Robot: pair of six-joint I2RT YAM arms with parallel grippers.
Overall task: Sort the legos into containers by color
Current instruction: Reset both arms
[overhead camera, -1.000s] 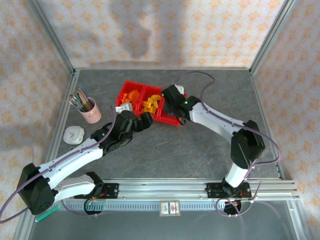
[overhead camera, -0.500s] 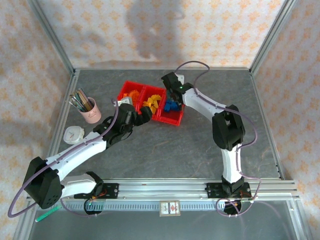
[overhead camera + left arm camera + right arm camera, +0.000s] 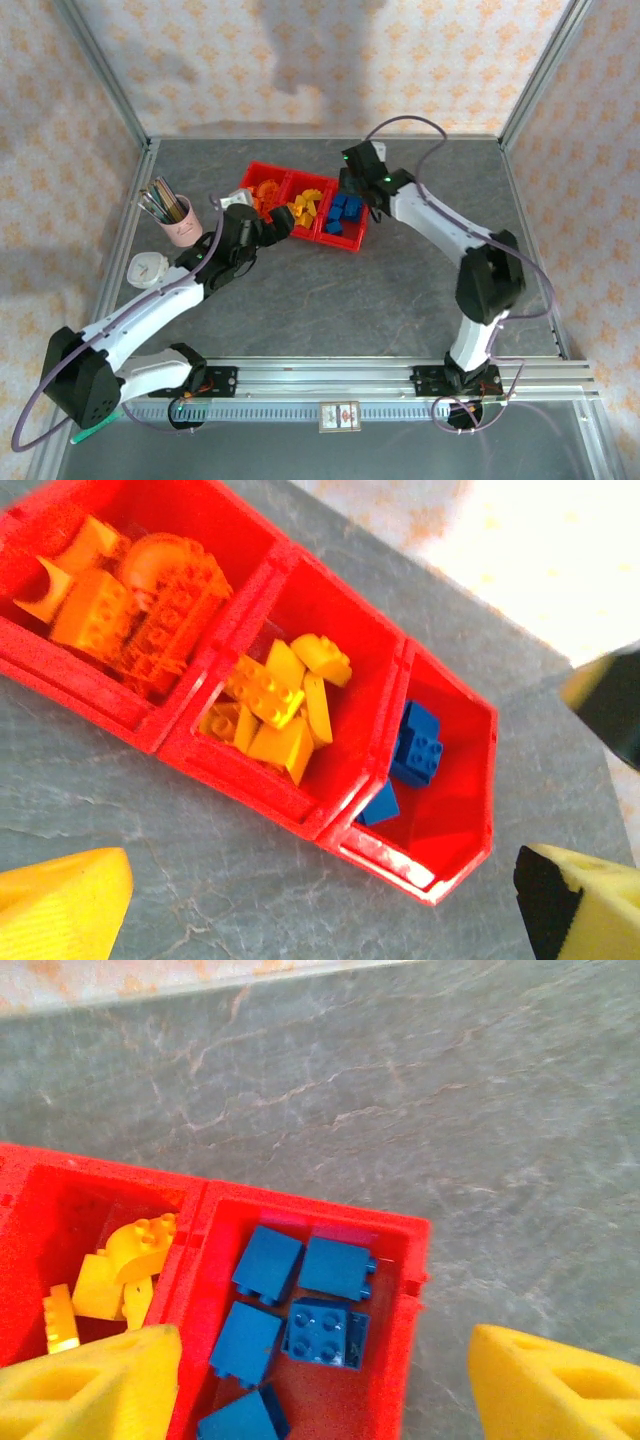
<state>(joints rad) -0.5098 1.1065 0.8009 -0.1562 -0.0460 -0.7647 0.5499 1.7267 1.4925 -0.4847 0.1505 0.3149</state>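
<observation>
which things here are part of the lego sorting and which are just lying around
Part of the job: orange legos, yellow legos, blue legos, red containers.

Just lying about: pink cup of pens, white round object near it, green pen-like thing at the near left edge.

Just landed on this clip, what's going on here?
Two robot arms are sorting legos by colour into a red three-bin tray. Orange bricks fill the left bin, yellow bricks the middle one and blue bricks the right one. The right tool hovers over the blue bin with its jaws open and nothing in them. The left tool, wide open and empty too, faces the tray from its near side.
</observation>
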